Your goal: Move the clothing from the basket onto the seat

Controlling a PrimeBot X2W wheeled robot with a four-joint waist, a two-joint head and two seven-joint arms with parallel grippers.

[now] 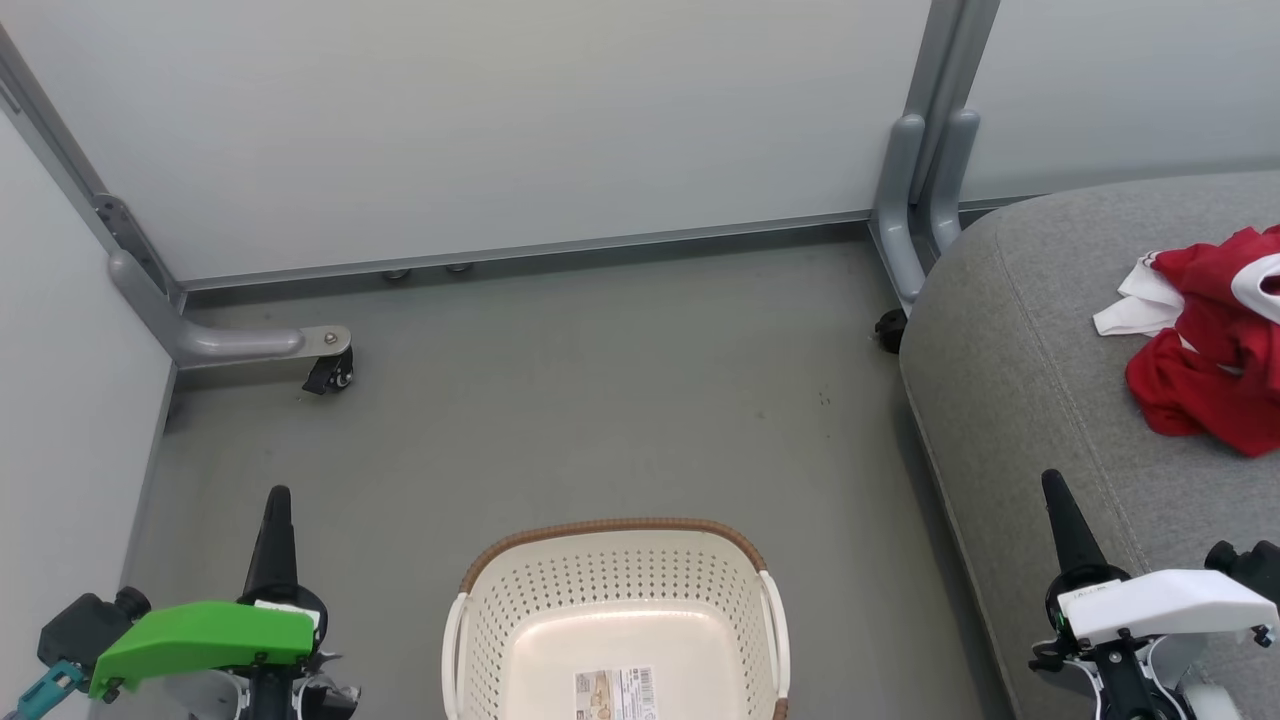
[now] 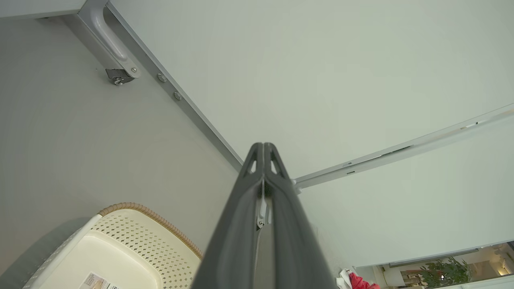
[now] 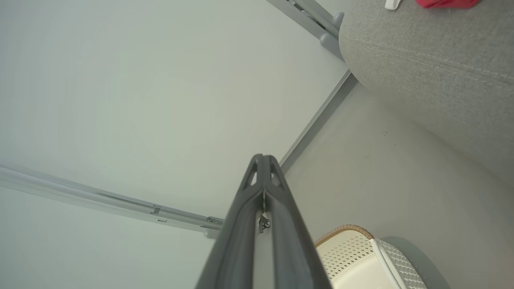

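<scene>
At seven o'clock in the head view, the left gripper (image 1: 277, 515) points up, its two fingers pressed together, holding nothing. At four o'clock the right gripper (image 1: 1060, 505) is likewise closed and empty, seen against the seat's (image 1: 1030, 420) edge. Between them, at six o'clock, the basket (image 1: 610, 527) shows its bare bottom and a label (image 1: 615, 693). Red clothing (image 1: 1205, 380) lies on the seat at three o'clock.
</scene>
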